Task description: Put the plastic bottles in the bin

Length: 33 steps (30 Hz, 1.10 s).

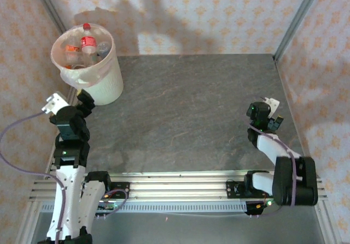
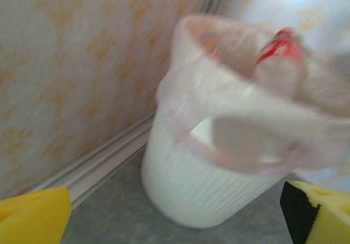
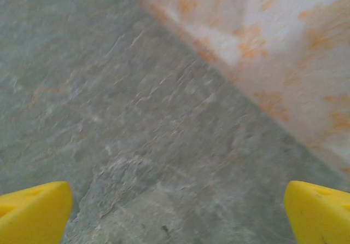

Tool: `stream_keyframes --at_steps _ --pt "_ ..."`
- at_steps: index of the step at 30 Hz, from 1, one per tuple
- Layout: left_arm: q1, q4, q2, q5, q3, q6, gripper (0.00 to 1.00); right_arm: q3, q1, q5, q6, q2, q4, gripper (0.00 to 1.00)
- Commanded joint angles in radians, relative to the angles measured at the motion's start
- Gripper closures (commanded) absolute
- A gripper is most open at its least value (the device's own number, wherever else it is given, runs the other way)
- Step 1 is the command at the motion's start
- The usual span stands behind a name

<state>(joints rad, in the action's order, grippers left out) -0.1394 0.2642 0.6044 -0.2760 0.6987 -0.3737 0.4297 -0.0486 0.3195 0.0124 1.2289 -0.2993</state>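
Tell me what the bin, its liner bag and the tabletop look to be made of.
Bin: probably white plastic, matte, with fine vertical ribbing on its wall. Liner bag: thin translucent pinkish plastic film, draped loosely over the rim. Tabletop: grey, stone-like, matte, with faint orange veins; real slate or printed laminate, hard to tell.

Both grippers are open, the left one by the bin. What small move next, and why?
Probably draw the left gripper back from the bin toward its base. Its jaws are open and empty beside the bin wall, the bottles in view lie inside the bin, and the right gripper hangs open over the table.
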Motion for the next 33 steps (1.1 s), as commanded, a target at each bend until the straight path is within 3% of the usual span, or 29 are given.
stream_keyframes --at_steps 1,5,8,17,24,27,29,30,32,33 --pt "-0.004 -0.115 -0.003 -0.126 -0.103 -0.053 0.00 0.048 -0.022 -0.223 -0.034 0.080 -0.073 0.01" --pt "-0.004 -0.249 0.055 -0.141 -0.254 -0.080 0.00 0.075 -0.023 -0.333 -0.065 0.165 -0.172 0.01" --pt "-0.005 -0.304 0.141 -0.126 -0.298 -0.027 0.00 0.106 -0.025 -0.425 -0.103 0.183 -0.126 0.01" --pt "0.005 -0.631 0.438 0.097 -0.393 0.151 0.00 -0.051 -0.023 -0.551 -0.074 0.096 -0.365 0.01" --pt "0.067 -0.881 0.669 0.161 -0.325 0.255 0.00 -0.050 -0.013 -0.529 -0.047 0.197 -0.470 0.01" --pt "0.115 -0.921 0.789 0.206 -0.274 0.309 0.00 -0.104 0.007 -0.472 -0.052 0.242 -0.598 0.01" --pt "0.169 -0.995 0.863 0.173 -0.277 0.364 0.00 -0.113 0.018 -0.442 -0.046 0.298 -0.691 0.01" --pt "0.197 -1.055 0.902 0.134 -0.285 0.387 0.00 -0.086 0.020 -0.427 -0.044 0.295 -0.635 0.01" --pt "0.201 -1.022 0.889 0.076 -0.282 0.362 0.00 -0.004 0.038 -0.358 -0.041 0.293 -0.458 0.01" --pt "0.202 -1.044 0.895 0.062 -0.290 0.360 0.00 -0.020 0.060 -0.316 -0.057 0.301 -0.506 0.01"
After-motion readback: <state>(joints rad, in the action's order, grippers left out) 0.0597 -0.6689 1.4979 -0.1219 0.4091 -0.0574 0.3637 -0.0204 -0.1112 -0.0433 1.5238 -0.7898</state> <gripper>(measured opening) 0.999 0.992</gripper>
